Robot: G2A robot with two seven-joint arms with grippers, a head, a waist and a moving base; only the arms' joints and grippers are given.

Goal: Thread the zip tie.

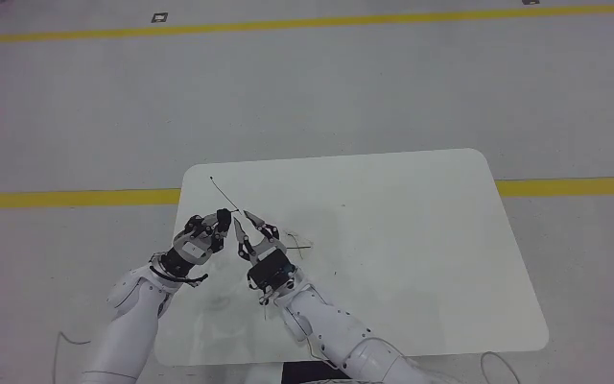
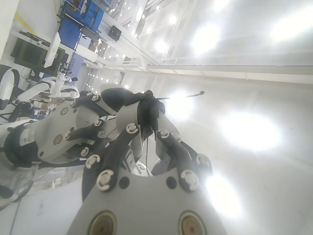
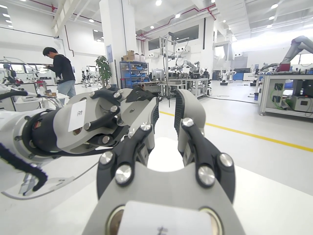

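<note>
Step in hand: presenting the tie. Left tool is clenched on the zip tie, over the counter, one end pointing upper left. Right tool stands released, just beside. Next, probably: grip the loose tail and align it with the head.

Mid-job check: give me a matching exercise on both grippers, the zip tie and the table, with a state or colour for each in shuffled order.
Things:
1. left gripper
2. right gripper
3. zip tie
4. table

States or colours:
A. open, fingers apart
B. white
C. shut on the zip tie
D. thin, black, sticking out past a gripper's fingers

Pairs: 1-C, 2-A, 3-D, 4-B.
</note>
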